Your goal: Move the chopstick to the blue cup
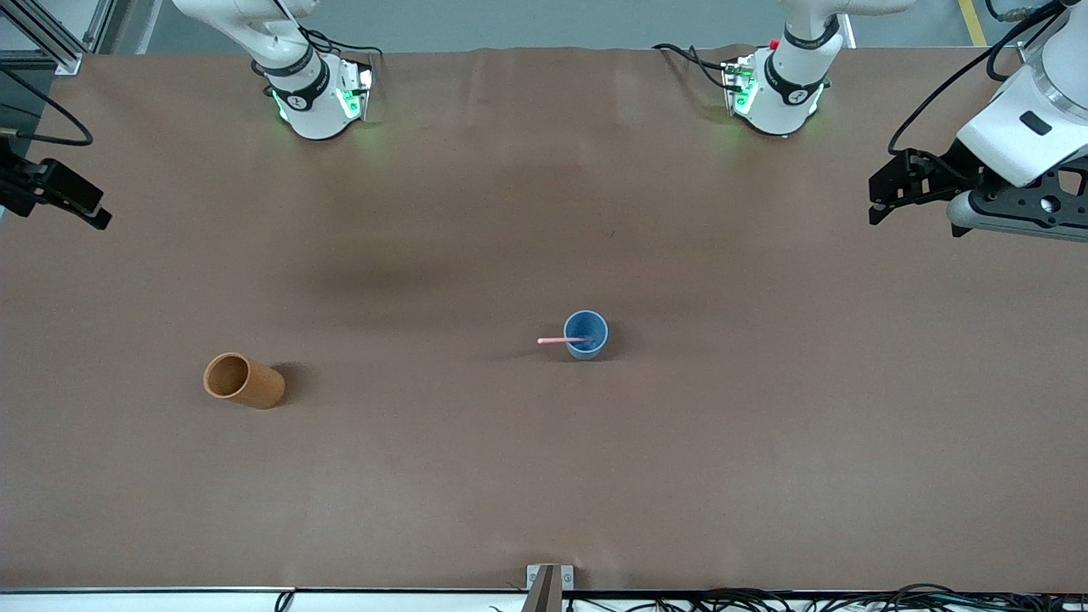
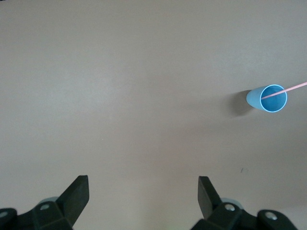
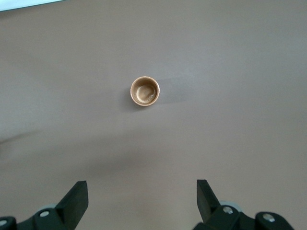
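We see the chopstick (image 1: 563,340) leaning in the blue cup (image 1: 586,334), long axis along the table, free end toward the right arm's end. It's thin, straight, pale pink. Cup stands upright mid-table, well apart from both claws. Left gripper (image 2: 143,189) hangs over the left arm's table end, fingers apart, empty. Right gripper (image 3: 142,191) likewise, over the orange-brown cup (image 3: 145,91). Bare table (image 1: 765,442) surrounds both cups.

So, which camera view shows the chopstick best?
The front view: the whole chopstick shows, one end in the blue cup. The left wrist view cuts its outer end off. The right wrist view shows none of it.
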Action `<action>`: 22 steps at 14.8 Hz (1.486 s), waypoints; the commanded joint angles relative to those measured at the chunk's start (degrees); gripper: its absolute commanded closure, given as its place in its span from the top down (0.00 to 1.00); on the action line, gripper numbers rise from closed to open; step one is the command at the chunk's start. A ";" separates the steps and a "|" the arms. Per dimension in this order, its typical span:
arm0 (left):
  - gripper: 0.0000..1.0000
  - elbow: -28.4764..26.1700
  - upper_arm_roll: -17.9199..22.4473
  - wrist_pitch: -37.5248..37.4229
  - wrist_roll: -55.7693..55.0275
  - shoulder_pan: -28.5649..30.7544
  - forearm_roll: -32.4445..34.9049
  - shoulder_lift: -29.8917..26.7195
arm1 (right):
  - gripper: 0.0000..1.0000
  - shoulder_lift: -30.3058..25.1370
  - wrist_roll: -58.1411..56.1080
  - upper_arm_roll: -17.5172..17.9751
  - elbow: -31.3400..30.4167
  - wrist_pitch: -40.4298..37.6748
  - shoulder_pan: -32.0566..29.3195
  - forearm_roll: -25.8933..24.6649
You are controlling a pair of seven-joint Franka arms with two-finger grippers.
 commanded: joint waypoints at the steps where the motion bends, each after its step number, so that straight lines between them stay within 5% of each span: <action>1: 1.00 1.10 0.15 -0.96 0.64 0.34 -0.79 0.18 | 1.00 -1.53 -1.02 1.18 -1.98 0.48 -0.96 -0.03; 22: 1.00 1.10 0.15 -0.96 0.64 0.34 -0.87 0.09 | 0.98 -0.57 -5.50 1.54 -1.02 0.83 -0.52 0.41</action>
